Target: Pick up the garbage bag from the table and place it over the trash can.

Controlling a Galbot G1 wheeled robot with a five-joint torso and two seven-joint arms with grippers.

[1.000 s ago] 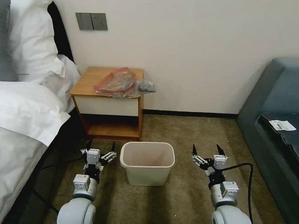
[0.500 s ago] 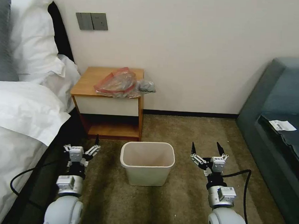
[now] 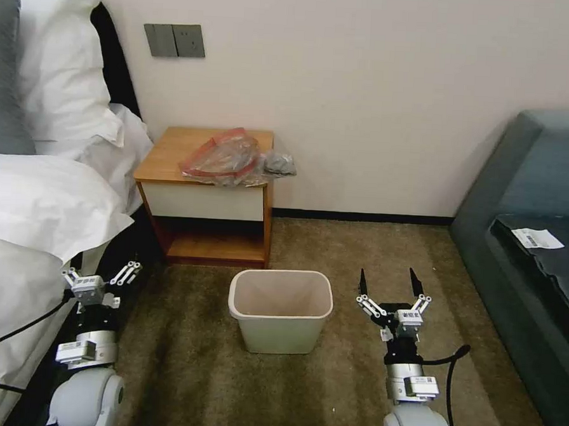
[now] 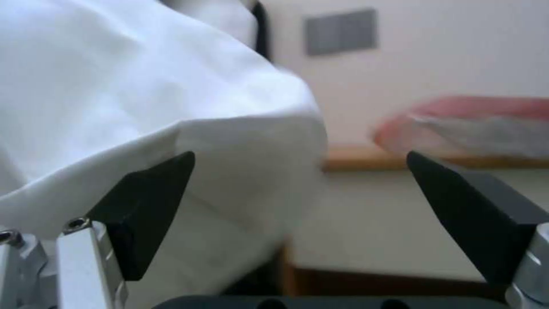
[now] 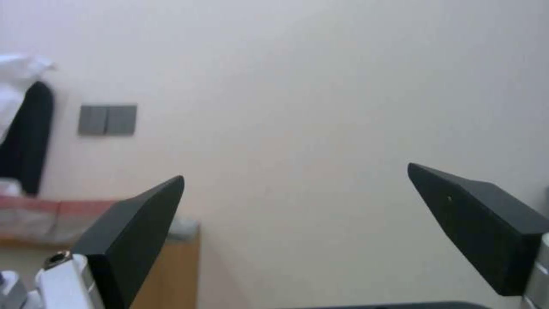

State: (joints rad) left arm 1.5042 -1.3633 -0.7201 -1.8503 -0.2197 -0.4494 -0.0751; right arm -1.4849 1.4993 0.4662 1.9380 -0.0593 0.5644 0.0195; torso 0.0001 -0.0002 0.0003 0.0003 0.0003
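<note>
The garbage bag point(image 3: 227, 158), crinkly clear plastic with a red band and a dark grey bunched end, lies on the right half of the orange-brown table point(image 3: 170, 151) against the wall. Its dark end overhangs the table's right edge. The cream trash can point(image 3: 278, 336) stands upright on the carpet in front of the table, with nothing inside. My left gripper point(image 3: 101, 268) is open, low beside the bed, left of the can. My right gripper point(image 3: 387, 277) is open, right of the can. In the left wrist view, the open left gripper point(image 4: 300, 156) faces the bag point(image 4: 475, 124) and table point(image 4: 366, 163). In the right wrist view, the open right gripper point(image 5: 294, 171) faces the wall, with the bag point(image 5: 51, 210) at the edge.
A bed with white sheets point(image 3: 30, 212) borders the left arm closely, and a black cable point(image 3: 11, 338) runs over it. A dark teal sofa point(image 3: 539, 207) lines the right side. Brown carpet lies open around the can.
My left arm has swung left, away from the can and up against the bed's edge. My right arm has drawn back slightly and shifted a little left. Bag and can have not moved.
</note>
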